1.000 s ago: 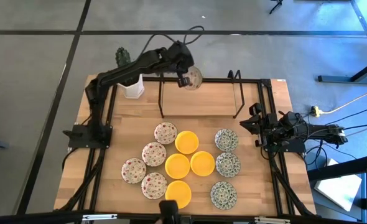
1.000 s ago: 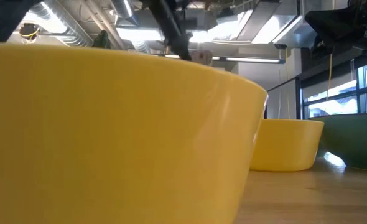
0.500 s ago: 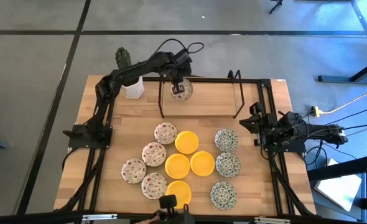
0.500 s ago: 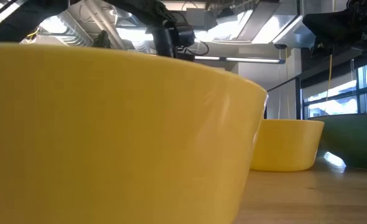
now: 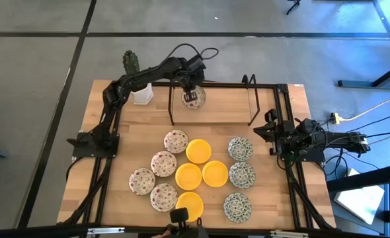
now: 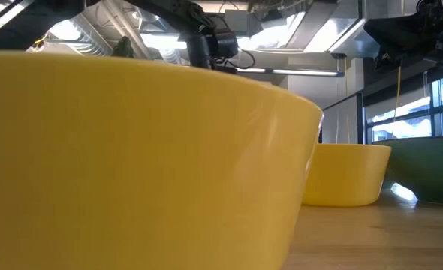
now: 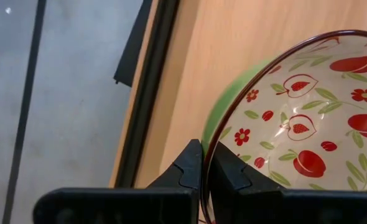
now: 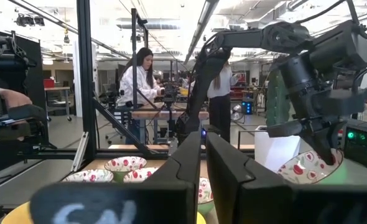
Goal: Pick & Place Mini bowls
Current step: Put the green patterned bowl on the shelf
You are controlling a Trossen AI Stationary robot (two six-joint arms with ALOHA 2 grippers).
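Overhead: left gripper (image 5: 193,97) beyond the yellow bowls (image 5: 198,151), at the table's far edge beside the cactus pot (image 5: 141,94), clamped on the rim of a red-speckled mini bowl (image 5: 195,99). Right gripper (image 5: 270,135) parked at the right edge, level with the grey-green bowls (image 5: 240,149).

Low view: mostly filled by a yellow bowl's wall; left arm above, bowl probably hidden.

Left wrist: fingers (image 7: 190,167) pinched shut, rim between them, bowl's patterned inside facing the lens.

Right wrist: fingers (image 8: 186,158) nearly shut, holding nothing.
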